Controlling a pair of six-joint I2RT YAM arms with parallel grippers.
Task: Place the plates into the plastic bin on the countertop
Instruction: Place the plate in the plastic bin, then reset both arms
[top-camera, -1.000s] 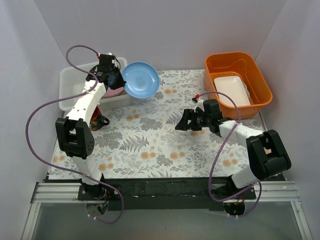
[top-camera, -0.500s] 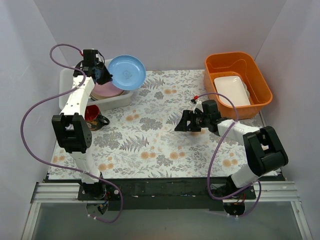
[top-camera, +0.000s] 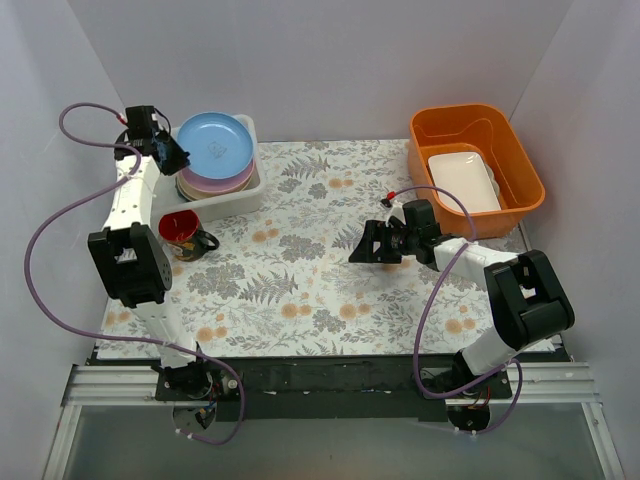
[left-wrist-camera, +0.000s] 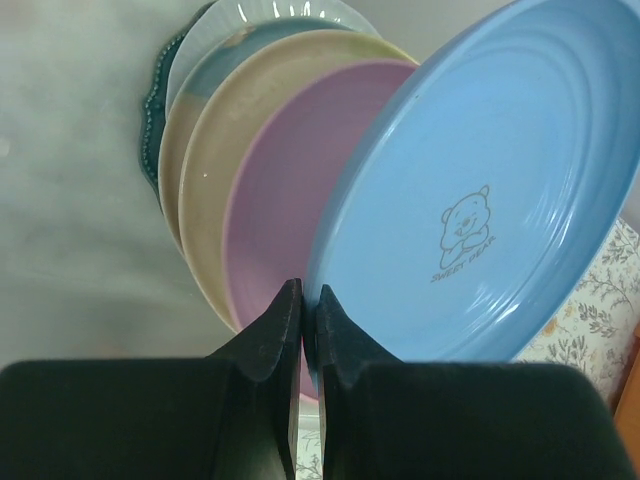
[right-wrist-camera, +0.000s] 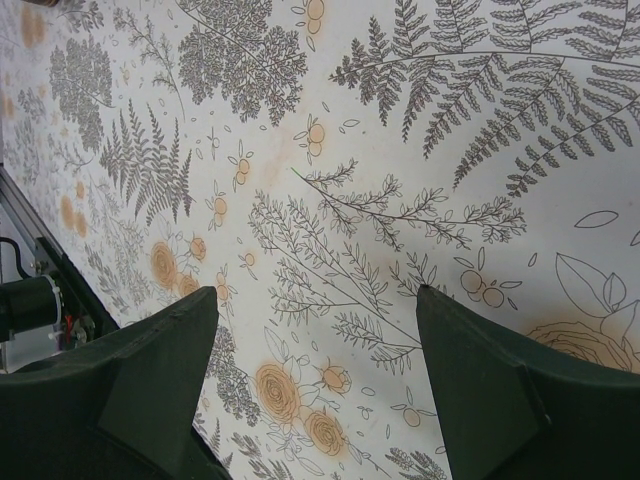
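My left gripper is shut on the rim of a light blue plate with a small bear print. It holds the plate over the white plastic bin at the back left. Under it in the bin lies a stack of plates: pink, pale yellow, cream-and-blue and teal scalloped. My right gripper is open and empty, low over the fern-printed countertop at mid right.
A red mug stands just in front of the bin, beside my left arm. An orange tub at the back right holds a white rectangular dish.
My left gripper has carried the light blue plate leftward from beside the bin to over the stack in the bin, levelling it. The right arm has not moved.
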